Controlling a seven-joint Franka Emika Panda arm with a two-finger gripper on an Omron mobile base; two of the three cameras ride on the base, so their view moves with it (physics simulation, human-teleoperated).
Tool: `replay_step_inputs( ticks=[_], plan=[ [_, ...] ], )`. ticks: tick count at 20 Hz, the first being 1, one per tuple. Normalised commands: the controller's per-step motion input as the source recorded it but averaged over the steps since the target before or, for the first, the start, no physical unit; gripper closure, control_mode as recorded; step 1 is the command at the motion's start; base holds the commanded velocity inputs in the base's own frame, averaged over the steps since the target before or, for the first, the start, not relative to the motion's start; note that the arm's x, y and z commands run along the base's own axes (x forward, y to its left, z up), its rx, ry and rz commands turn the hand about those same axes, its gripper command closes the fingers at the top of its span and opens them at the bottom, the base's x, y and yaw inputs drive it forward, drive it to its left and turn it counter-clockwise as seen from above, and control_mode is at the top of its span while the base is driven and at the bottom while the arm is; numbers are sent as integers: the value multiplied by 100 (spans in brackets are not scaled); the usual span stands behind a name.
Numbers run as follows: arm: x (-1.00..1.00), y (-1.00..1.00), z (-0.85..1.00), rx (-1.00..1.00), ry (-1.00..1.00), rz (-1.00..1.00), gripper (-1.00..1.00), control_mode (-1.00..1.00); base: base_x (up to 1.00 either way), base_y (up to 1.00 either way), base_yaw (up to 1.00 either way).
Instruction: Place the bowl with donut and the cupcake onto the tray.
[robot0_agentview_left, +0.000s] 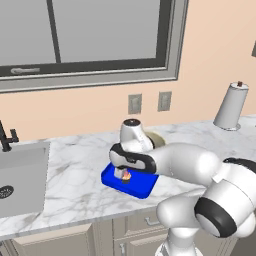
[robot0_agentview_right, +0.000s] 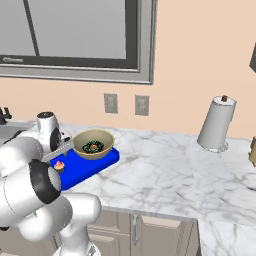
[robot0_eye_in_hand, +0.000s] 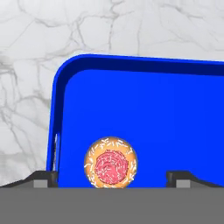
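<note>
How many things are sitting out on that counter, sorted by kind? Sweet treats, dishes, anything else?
Sweet treats: 2, the cupcake and the donut
Dishes: 2, the bowl and the blue tray
Paper towel rolls: 1, the paper towel roll
Total: 5

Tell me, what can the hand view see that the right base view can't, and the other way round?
The hand view alone looks straight down on the tiny cupcake with pink frosting, showing its sprinkled top, with the open gripper tips either side, and the handle slot in the flat bright blue tray's end. The right base view alone shows the round tan bowl holding the dark chocolate ring donut on the tray, plus the white paper towel roll, the wall outlets and the window. Both share the tray, the cupcake on it and the marble counter.
</note>
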Motion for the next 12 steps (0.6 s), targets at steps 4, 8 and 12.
replay_step_inputs(
  ticks=[4,8,12],
  plan=[
    [-19,0,47,0,0,0,-100,-100,0,0,0],
    [-34,-7,38,0,0,-1,-100,-100,0,0,0],
    [-50,-28,23,3,0,-3,-100,-100,0,0,0]
  ],
)
